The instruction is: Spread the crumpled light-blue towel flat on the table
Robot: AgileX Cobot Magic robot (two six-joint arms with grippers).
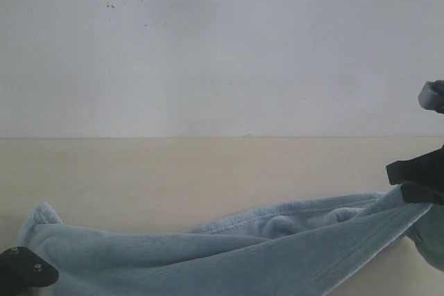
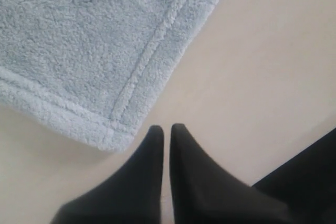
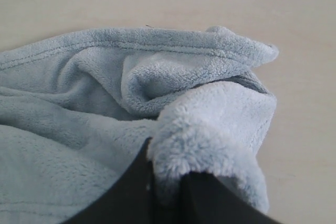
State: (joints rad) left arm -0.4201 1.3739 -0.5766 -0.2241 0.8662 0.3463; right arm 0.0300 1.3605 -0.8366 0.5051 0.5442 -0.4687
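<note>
Black left gripper pressed together, empty, beside hemmed corner | pale-blue fluffy terry towel bunched on smooth beige table | right gripper pinching raised fold | step: stretching out; next, probably: left opens, takes corner.

Exterior camera low, facing the wall across the tabletop, wrist cameras close above, all sharing the towel.

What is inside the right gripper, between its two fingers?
A fluffy fold of the towel sits in the right gripper, which is shut on it. The pile bulges over the fingertips and covers them, so how deep the fold reaches cannot be seen.
</note>
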